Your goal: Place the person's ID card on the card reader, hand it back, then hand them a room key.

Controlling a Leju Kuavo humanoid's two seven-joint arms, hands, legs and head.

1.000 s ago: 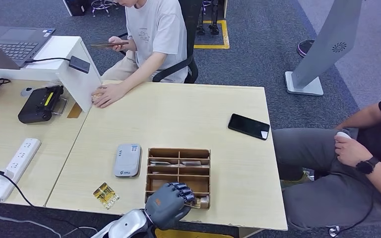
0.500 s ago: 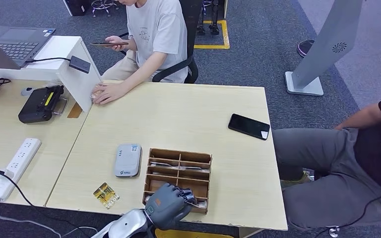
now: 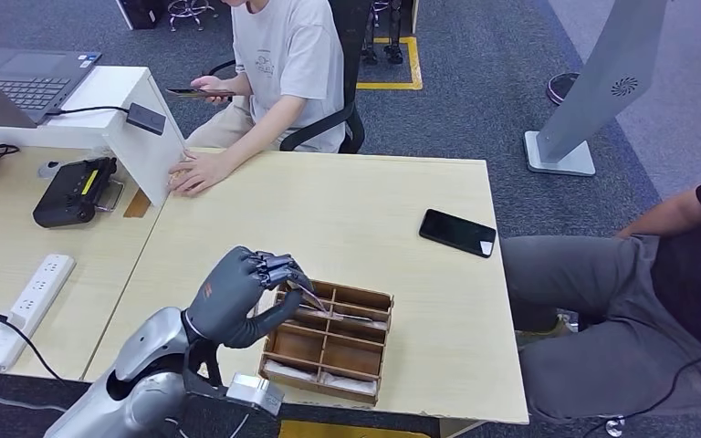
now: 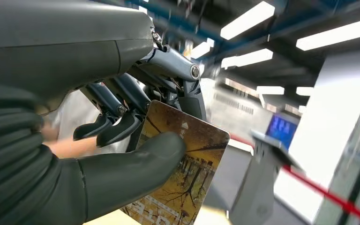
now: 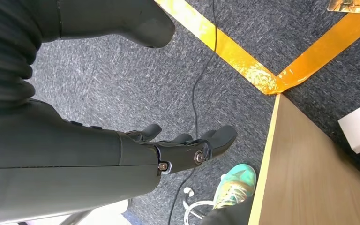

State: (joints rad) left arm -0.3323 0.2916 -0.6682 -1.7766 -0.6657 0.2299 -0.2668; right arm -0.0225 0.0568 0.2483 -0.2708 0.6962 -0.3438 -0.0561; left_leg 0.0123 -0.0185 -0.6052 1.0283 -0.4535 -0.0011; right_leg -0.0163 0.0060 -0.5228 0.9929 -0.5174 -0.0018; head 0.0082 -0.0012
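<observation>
Since a second ago my left robot hand (image 3: pixel 237 299) has lifted out of the near compartments of the wooden tray (image 3: pixel 327 330) and now hangs above the tray's left edge, covering where the card reader lay. The pale wooden bench (image 3: pixel 356 210) sits on grey carpet, with yellow tape lines on the floor. In the tray, thin cards lie in the near and far compartments. The left robot hand pinches a room key (image 4: pixel 183 173), a card printed with autumn trees, between thumb and fingers (image 4: pixel 122 129). My right robot hand (image 5: pixel 183 150) hangs beside the bench, fingers loosely apart, holding nothing. Farther out lies a black phone (image 3: pixel 457 233), and a seated person's hand (image 3: pixel 196 171) rests on the bench's far edge.
</observation>
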